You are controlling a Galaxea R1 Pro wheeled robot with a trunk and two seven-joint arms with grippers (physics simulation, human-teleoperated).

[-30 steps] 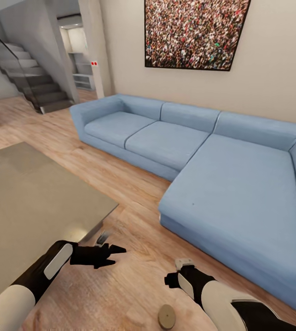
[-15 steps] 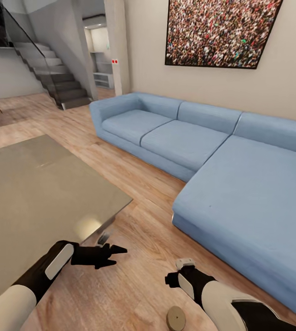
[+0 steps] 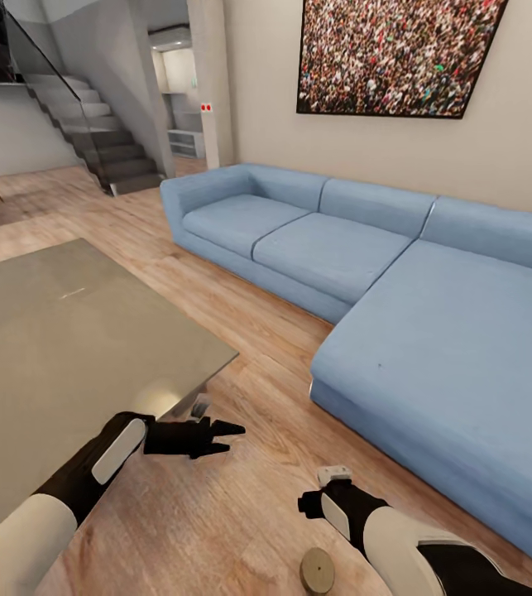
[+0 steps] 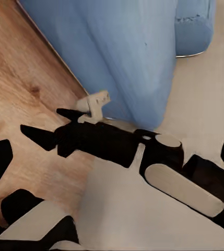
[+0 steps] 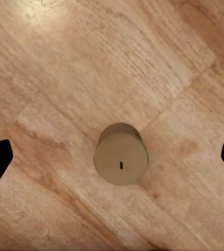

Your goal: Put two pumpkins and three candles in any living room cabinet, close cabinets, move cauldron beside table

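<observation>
The right gripper (image 5: 112, 157) is spread wide, nothing held, pointed straight down at the floor (image 5: 65, 68). Best bet here: it should be lowered dead vertical and only closed once the candle (image 5: 119, 153) is properly between the tips, since a short stubby thing like that gets knocked over easily. The candle is standing upright on the wood, centred below the jaws. The left gripper (image 3: 220, 430) looks parted and empty near the table (image 3: 75, 348).
</observation>
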